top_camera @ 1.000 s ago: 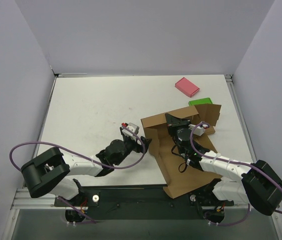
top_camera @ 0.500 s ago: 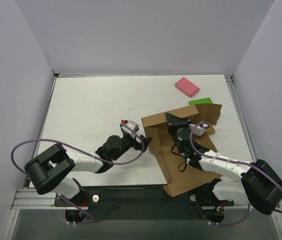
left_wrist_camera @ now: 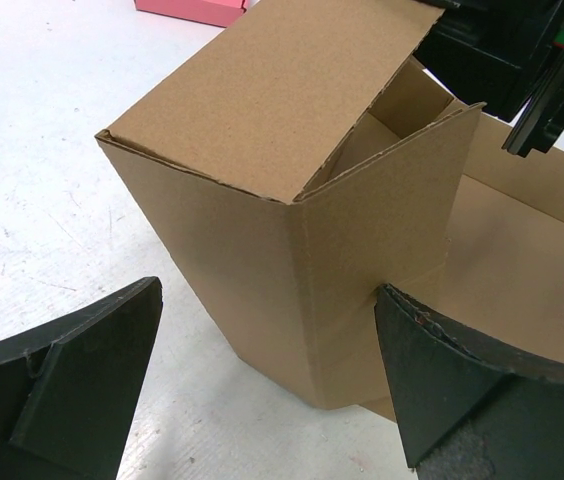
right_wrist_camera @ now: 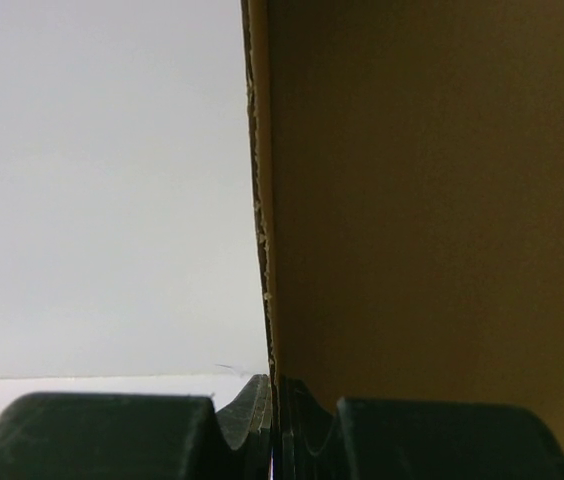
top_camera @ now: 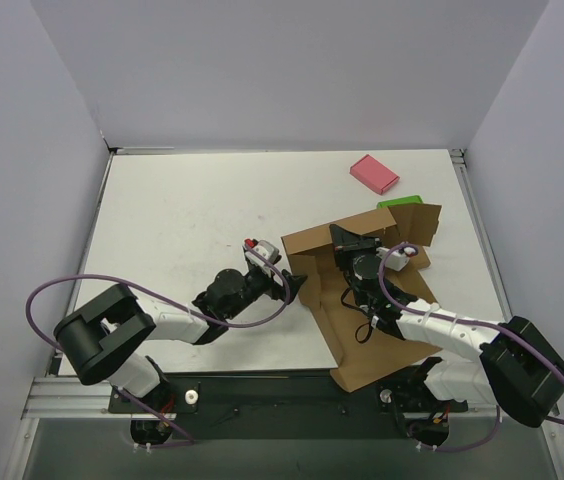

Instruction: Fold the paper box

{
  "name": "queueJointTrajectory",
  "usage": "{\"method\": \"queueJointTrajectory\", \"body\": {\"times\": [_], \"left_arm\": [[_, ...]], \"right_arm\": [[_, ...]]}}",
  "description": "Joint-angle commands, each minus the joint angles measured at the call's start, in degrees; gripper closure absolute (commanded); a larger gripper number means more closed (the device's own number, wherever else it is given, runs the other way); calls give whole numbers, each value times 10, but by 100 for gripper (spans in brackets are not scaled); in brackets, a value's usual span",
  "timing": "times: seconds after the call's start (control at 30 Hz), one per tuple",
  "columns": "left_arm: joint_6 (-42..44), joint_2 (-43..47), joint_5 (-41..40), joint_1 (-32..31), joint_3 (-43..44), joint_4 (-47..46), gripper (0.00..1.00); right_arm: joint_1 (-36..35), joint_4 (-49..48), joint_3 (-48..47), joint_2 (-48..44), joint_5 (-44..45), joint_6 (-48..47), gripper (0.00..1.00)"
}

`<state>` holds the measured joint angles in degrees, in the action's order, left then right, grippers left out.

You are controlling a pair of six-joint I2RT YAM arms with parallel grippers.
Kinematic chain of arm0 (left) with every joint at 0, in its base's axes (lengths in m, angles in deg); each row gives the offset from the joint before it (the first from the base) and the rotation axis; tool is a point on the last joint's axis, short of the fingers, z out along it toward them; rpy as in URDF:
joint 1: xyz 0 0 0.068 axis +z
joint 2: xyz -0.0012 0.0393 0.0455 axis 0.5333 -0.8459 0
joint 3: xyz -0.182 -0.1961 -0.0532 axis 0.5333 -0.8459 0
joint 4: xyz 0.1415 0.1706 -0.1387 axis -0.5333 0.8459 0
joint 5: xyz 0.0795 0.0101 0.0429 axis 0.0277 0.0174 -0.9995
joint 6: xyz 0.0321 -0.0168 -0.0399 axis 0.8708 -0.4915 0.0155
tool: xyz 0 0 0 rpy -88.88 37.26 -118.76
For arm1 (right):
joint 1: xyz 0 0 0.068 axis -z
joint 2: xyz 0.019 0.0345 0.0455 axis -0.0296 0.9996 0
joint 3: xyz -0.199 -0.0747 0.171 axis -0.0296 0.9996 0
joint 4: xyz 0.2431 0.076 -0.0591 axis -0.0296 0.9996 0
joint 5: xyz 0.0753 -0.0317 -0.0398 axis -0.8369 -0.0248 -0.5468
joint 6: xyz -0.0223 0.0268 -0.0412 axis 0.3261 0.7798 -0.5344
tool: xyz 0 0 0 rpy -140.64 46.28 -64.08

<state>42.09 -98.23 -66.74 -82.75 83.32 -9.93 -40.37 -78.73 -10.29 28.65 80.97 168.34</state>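
1. The left arm has crept rightward; the left fingers (left_wrist_camera: 72, 400) are spread wide either side of the paper box (left_wrist_camera: 262, 250) corner (gripping nothing).
2. The right fingers (right_wrist_camera: 102, 435) pinch a box wall's edge.
3. The box sits on the desk (top_camera: 192, 220), right half.

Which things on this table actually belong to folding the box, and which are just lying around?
Part of the job:
- paper box, partly folded
- right gripper, shut on one of its panels
- left gripper, open at the box's near corner

Just lying about:
- pink block, far side of the table
- green block, partly hidden behind a box flap
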Motion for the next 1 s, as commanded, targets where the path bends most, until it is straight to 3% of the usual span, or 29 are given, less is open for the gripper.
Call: {"method": "queueJointTrajectory", "body": {"times": [0.0,0.13,0.4,0.57,0.8,0.97], "left_arm": [[-1,-8,-46,2,38,-35,3],[-8,-17,-52,2,56,-15,3],[-9,-19,-156,-3,68,17,4],[22,-24,-175,-4,67,4,21],[78,-33,-178,-5,69,-28,36],[119,-32,-137,-5,70,-46,46]], "right_arm": [[-33,51,3,16,-100,2,100],[-35,48,4,18,-102,5,100],[-40,53,5,11,-99,7,100],[-45,77,-2,4,-98,13,100],[-50,93,-7,2,-114,30,100],[-51,81,-6,9,-136,43,100]]}}
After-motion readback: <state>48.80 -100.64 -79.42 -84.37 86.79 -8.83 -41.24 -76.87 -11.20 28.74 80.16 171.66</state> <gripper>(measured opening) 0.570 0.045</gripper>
